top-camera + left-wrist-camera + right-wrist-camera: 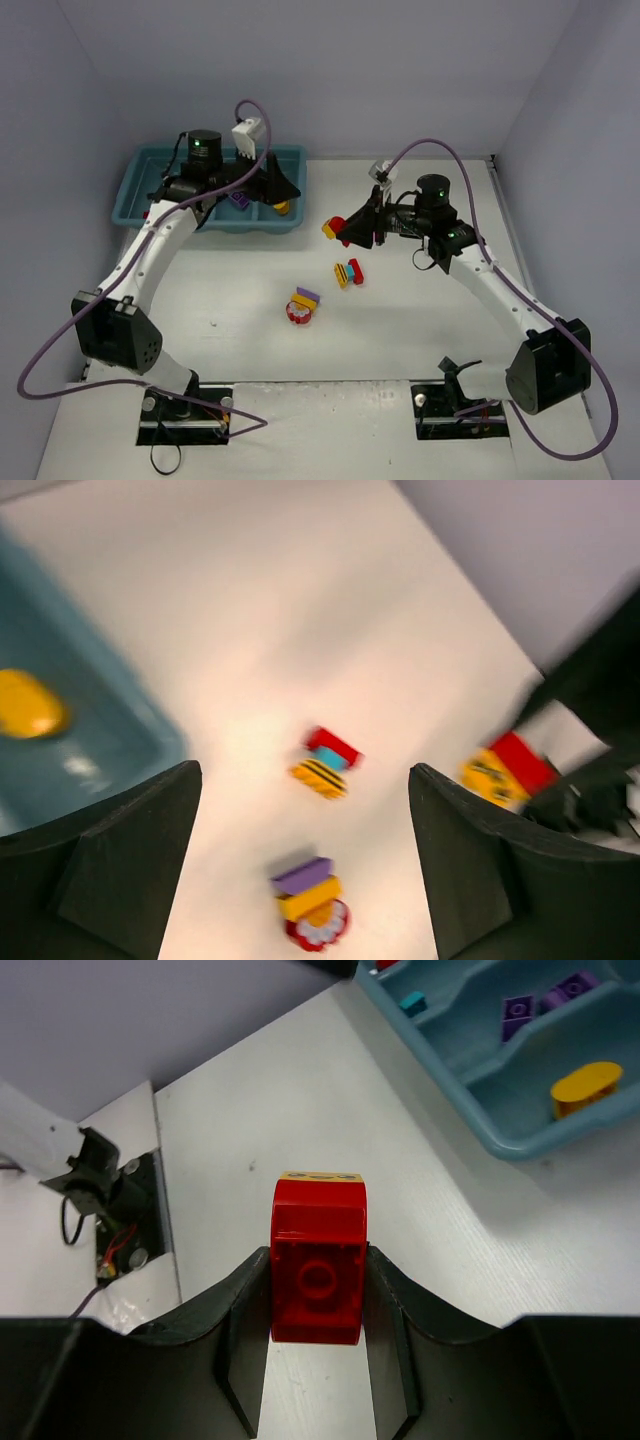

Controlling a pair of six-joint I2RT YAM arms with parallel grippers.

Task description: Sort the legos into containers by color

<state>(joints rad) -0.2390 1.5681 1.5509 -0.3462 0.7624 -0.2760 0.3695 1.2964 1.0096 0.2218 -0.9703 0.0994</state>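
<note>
The teal tray (140,175) with its narrow containers lies at the far left. My left gripper (283,186) hovers over its right end, open and empty (303,772). A yellow lego (282,207) lies in the rightmost compartment and a purple one (240,198) in the one beside it. My right gripper (352,228) is shut on a red brick (318,1275) with a yellow piece (320,1174) stuck to its far end, held above the table right of the tray. On the table lie a red, teal and yellow stack (349,272) and a purple, yellow and red stack (302,305).
The right wrist view shows the tray (455,1095) with two purple bricks (518,1010), a yellow piece (586,1085) and a teal piece (412,1002) in separate compartments. Grey walls close in the table at the back and sides. The arm bases sit at the near edge.
</note>
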